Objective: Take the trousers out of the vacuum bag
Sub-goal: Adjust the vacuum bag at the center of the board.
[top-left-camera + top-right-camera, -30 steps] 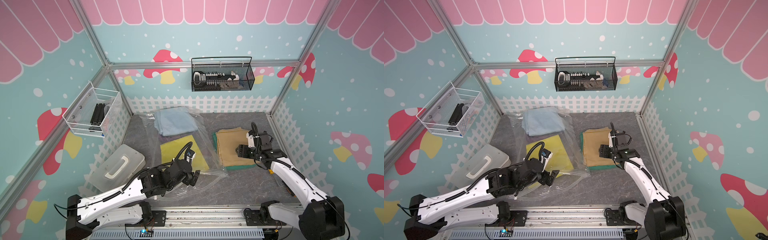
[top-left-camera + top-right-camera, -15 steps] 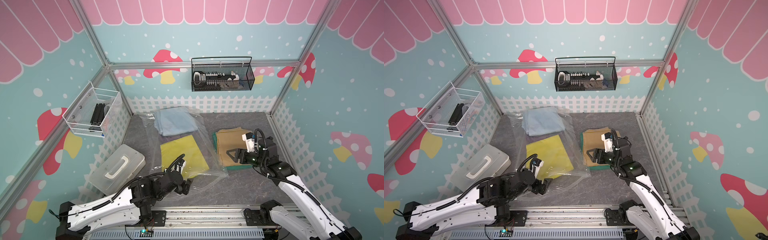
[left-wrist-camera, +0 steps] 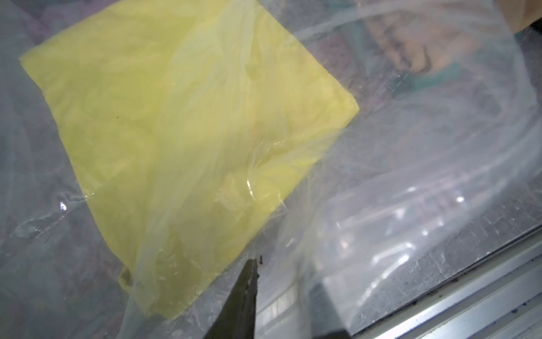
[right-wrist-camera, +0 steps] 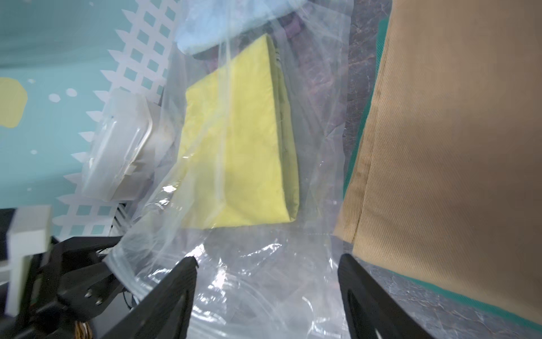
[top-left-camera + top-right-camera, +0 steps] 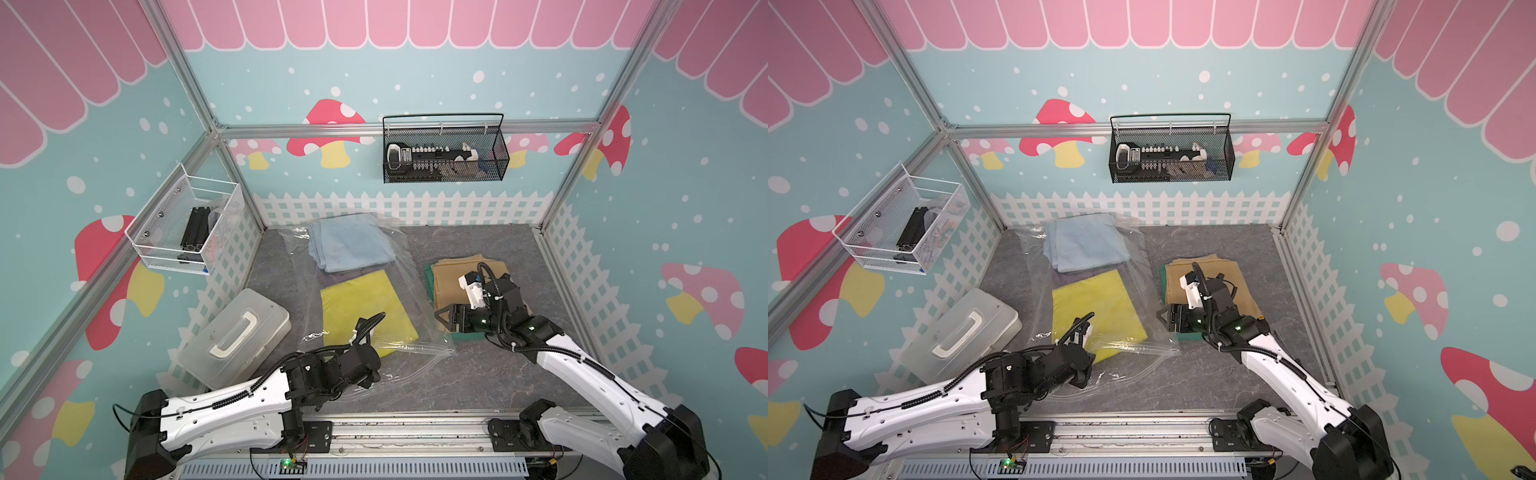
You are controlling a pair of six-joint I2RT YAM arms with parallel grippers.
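The vacuum bag (image 5: 415,291) lies flat mid-table, its mouth toward the front rail. Inside it are yellow trousers (image 5: 361,307), light blue trousers (image 5: 349,245) and a sliver of purple trousers (image 5: 332,275). To its right, outside the bag, tan trousers (image 5: 457,274) lie on dark green trousers (image 5: 467,336). My left gripper (image 5: 370,376) is closing on the bag's front edge, and film runs between its fingers (image 3: 249,293). My right gripper (image 5: 441,318) hovers open over the tan pair's near left corner, pointing at the bag. Nothing is between its fingers (image 4: 176,293).
A translucent hard box with a white handle (image 5: 235,332) sits at the left by the fence. A black wire basket (image 5: 444,153) hangs on the back wall. A white wire basket (image 5: 187,224) hangs on the left wall. The metal rail (image 5: 395,432) runs along the front edge.
My left gripper has drawn back toward the front rail and is closing on the bag's edge. My right gripper has come off the tan trousers and turned toward the bag, still open.
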